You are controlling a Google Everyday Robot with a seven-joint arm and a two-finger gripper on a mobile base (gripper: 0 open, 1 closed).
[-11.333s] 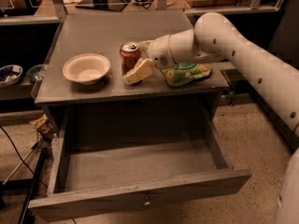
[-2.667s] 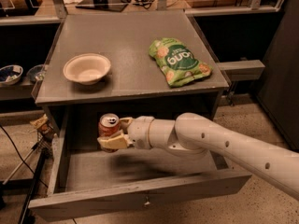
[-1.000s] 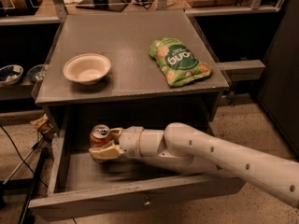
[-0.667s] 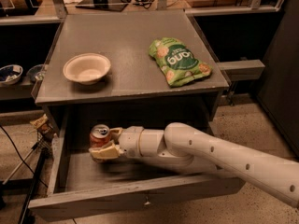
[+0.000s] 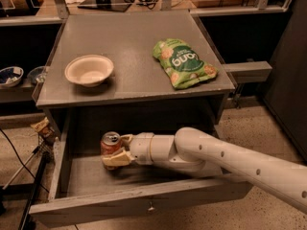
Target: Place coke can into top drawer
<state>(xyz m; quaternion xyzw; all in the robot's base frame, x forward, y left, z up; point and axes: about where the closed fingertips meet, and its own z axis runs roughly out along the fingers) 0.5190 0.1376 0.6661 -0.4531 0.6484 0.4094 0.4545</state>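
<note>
The coke can point(image 5: 110, 144), red-brown with a silver top, stands upright inside the open top drawer point(image 5: 144, 202), toward its left side. My gripper point(image 5: 117, 150) reaches in from the right on a white arm and is shut on the can, one cream finger behind it and one point(image 5: 116, 159) in front near its base. The can's bottom sits at or just above the drawer floor; I cannot tell which. The drawer is pulled far out, its worn front panel and small metal knob point(image 5: 150, 206) nearest the camera.
On the grey cabinet top point(image 5: 134, 87) above the drawer lie a white bowl point(image 5: 89, 70) at left and a green snack bag point(image 5: 183, 63) at right. Dishes point(image 5: 10, 75) sit on a shelf at far left. Cables and a stand point(image 5: 29, 176) are beside the drawer's left wall.
Over the last seconds the gripper carried the can down and leftward, then slightly rightward, inside the drawer. In the last second the gripper was still moving slowly with the can.
</note>
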